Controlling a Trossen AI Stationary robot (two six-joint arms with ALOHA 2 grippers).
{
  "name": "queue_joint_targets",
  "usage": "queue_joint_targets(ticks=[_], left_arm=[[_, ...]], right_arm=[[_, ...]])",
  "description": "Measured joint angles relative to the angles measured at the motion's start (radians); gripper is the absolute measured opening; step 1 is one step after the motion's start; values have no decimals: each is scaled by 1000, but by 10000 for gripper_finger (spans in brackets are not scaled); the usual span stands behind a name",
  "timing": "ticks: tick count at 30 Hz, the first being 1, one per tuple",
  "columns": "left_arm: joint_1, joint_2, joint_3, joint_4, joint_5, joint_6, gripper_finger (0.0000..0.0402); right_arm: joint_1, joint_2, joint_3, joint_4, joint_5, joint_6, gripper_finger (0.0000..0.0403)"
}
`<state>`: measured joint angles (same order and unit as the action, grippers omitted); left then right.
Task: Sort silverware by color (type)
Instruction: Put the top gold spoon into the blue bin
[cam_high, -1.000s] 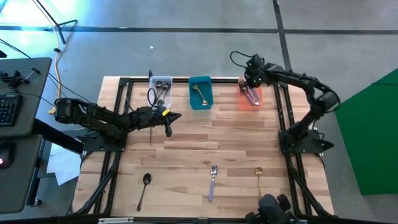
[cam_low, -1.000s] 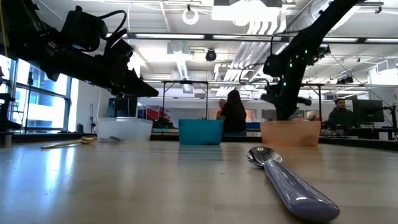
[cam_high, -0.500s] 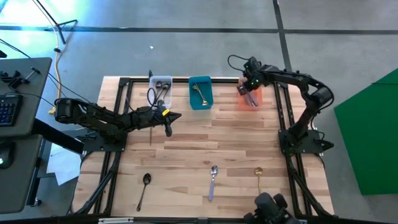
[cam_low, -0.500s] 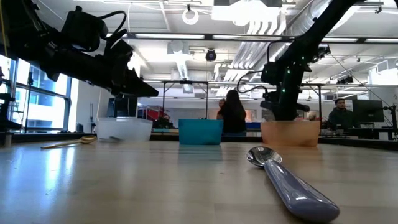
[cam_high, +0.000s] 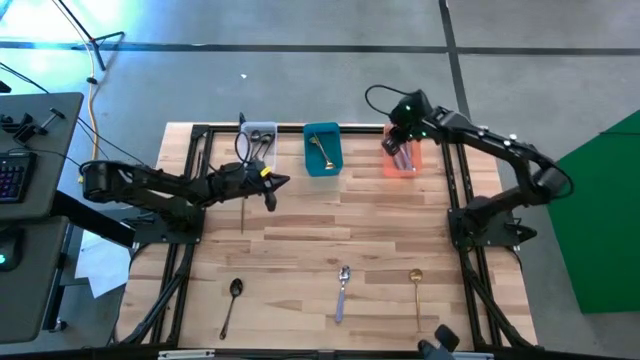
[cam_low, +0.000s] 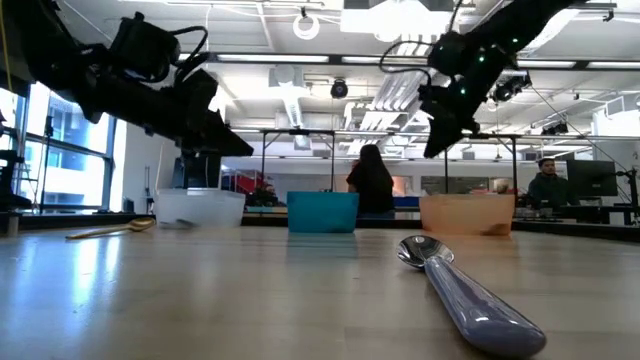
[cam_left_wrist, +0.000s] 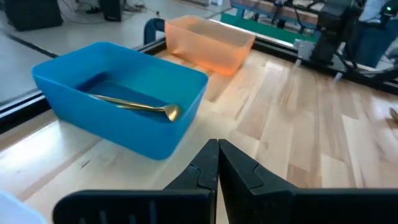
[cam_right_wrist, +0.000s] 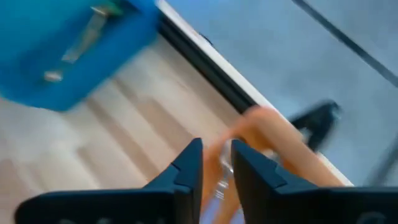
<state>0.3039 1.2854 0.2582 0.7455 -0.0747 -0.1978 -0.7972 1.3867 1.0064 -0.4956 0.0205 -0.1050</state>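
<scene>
Three bins line the far edge of the table (cam_high: 330, 235), and the sorting logic is plain to read: the clear bin (cam_high: 259, 147) holds dark spoons, the teal bin (cam_high: 322, 149) holds a gold spoon (cam_left_wrist: 134, 106), and the orange bin (cam_high: 402, 157) holds lavender-handled pieces. Four are not yet sorted, a gold piece lying in front of the clear bin and three along the near edge: a black spoon (cam_high: 231, 300), a silver spoon with a lavender handle (cam_high: 342, 290) and a second gold spoon (cam_high: 416, 290).

The right gripper (cam_high: 401, 133) hangs above the orange bin, lifted clear of its rim in the low view. Its fingers (cam_right_wrist: 186, 171) stand slightly apart with a narrow gap and nothing between them; that reads as a drop-off completed, with the load resting in the bin below.

The left gripper (cam_high: 274, 183) sits just in front of the clear bin, above the table. Its fingers (cam_left_wrist: 202, 171) are pressed together tip to tip, clenched on nothing, so this arm looks to be waiting.

My judgement: the next pick can be the gold piece in front of the clear bin, close to the left gripper.
</scene>
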Motion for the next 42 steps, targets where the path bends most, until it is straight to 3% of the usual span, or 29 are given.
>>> queue_joint_targets(ticks=[6,9,12,17,22,29,36,42], left_arm=[[4,-103,80,-258,9,54,0],[4,-154,134,-442,-2,52,0],[4,-192,215,-727,-8,36,0],[-8,-223,359,-1179,-138,-131,1],[-18,-225,420,-1421,-182,-381,24],[-23,-216,379,-1575,-206,-611,100],[12,-211,236,-1500,-215,-760,170],[31,-211,182,-1362,-170,-761,187]], right_arm=[[83,-132,-248,335,-148,30,6],[148,-190,-380,547,-149,100,8],[225,-251,-476,726,-148,157,7],[335,-359,-560,794,-75,158,2],[404,-419,-597,778,-21,109,0],[409,-432,-597,762,-18,71,0],[409,-431,-597,739,-19,44,0],[408,-431,-597,740,-19,44,0]])
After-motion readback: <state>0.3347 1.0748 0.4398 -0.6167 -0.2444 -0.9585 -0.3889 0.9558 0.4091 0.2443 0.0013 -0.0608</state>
